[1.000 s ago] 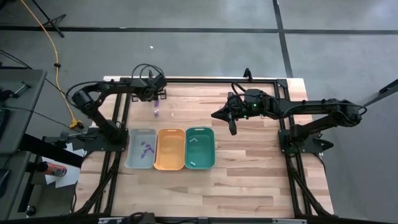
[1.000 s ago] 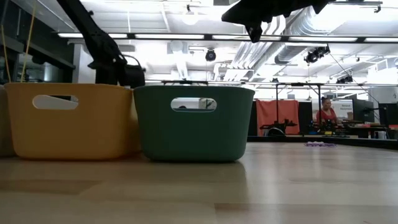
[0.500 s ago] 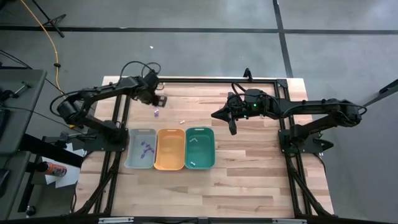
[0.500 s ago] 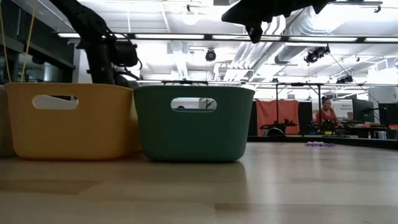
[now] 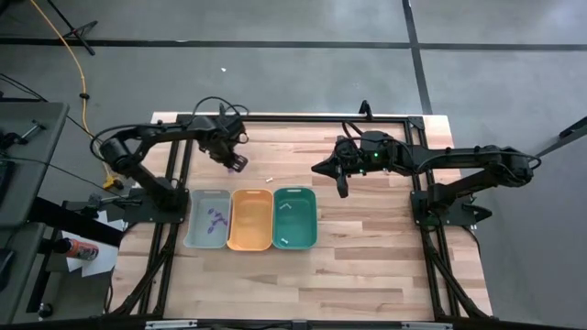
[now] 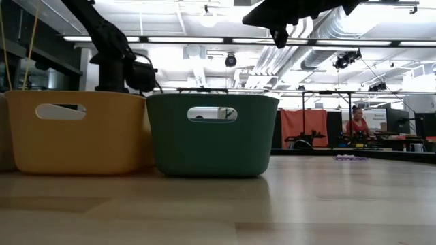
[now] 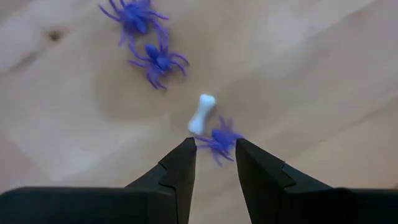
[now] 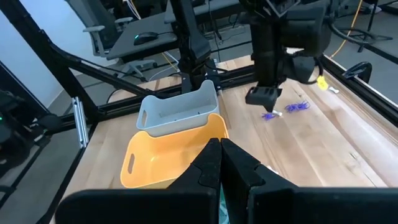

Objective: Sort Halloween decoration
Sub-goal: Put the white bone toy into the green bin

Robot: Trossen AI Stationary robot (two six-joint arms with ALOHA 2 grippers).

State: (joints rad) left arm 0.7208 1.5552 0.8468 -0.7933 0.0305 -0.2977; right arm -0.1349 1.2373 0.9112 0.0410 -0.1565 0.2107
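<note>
Three purple spider pieces and a white bone piece lie on the wooden table. In the left wrist view, one spider [image 7: 219,140] lies just ahead of the fingertips, with the bone [image 7: 201,114] next to it. Two more spiders [image 7: 158,59] lie farther off. My left gripper [image 7: 214,152] [image 5: 235,163] points down over them, open, with its fingers apart above the nearest spider. My right gripper [image 8: 221,152] [image 5: 344,188] hangs shut in the air over the table's middle. More purple pieces [image 5: 215,218] lie in the grey tray.
Grey [image 5: 194,197], orange [image 5: 250,240] and teal [image 5: 312,220] trays stand side by side near the table's middle. White pieces [image 5: 286,207] lie in the teal tray, and another white piece [image 5: 270,178] lies on the wood beyond the orange tray. A black frame borders the table.
My left gripper has moved toward the table's near edge, from beside the far frame rail to over the purple pieces. Its wrist has rolled on the way. My right arm has kept still.
</note>
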